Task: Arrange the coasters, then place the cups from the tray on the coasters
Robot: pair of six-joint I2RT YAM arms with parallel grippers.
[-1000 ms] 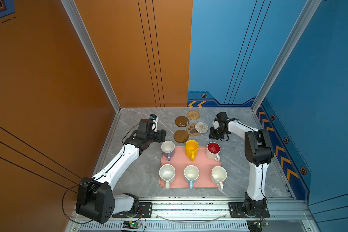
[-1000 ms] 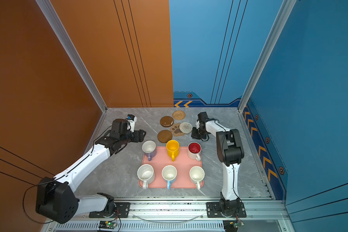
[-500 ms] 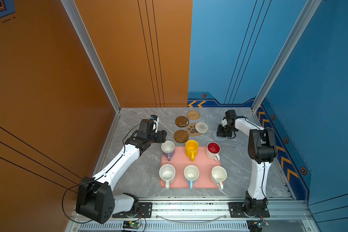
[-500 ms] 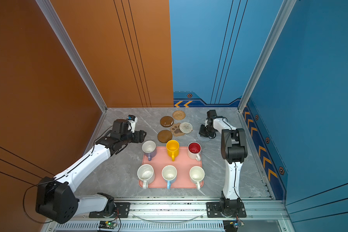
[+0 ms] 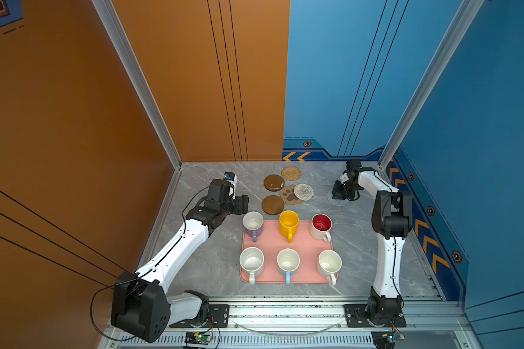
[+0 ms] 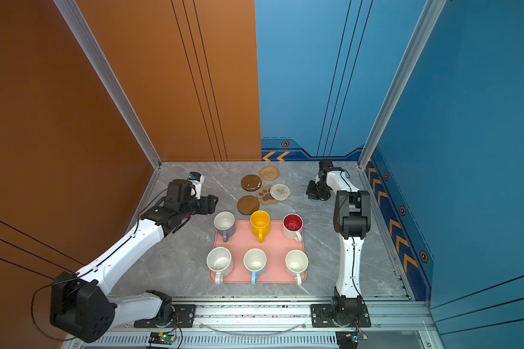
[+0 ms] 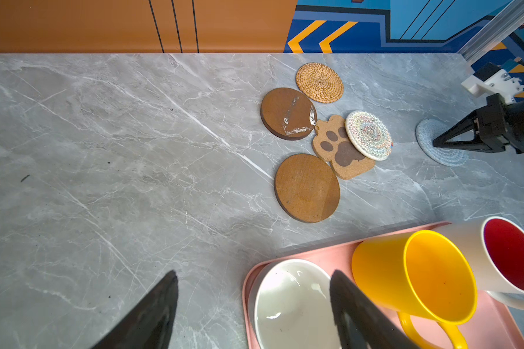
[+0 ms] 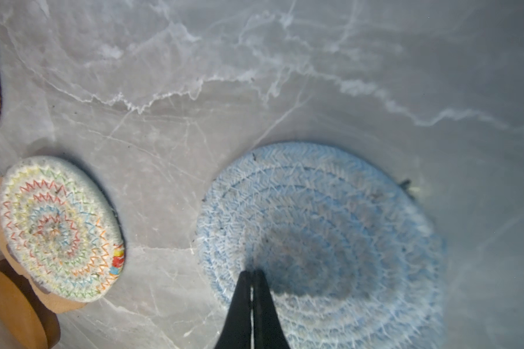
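While six cups [image 5: 288,222] wait on the pink tray [image 5: 303,241], arranging the coasters [image 5: 273,205] seems the step in hand. Five cluster behind the tray. The pale-blue coaster [image 8: 330,211] lies apart rightward, beneath the closed right hand [image 8: 252,275]. The left hand [image 5: 244,204] hovers open beside the lilac cup [image 5: 252,223]. Next, the white woven coaster [image 7: 368,134], which overlaps the paw coaster [image 7: 339,151], likely needs separating. Orange and blue walls [image 5: 73,121] enclose the grey marbled worktop [image 5: 218,272].

The right gripper [image 5: 337,195] has moved right.
It slid the blue coaster along and its tips still sit on it, apart from the rest.
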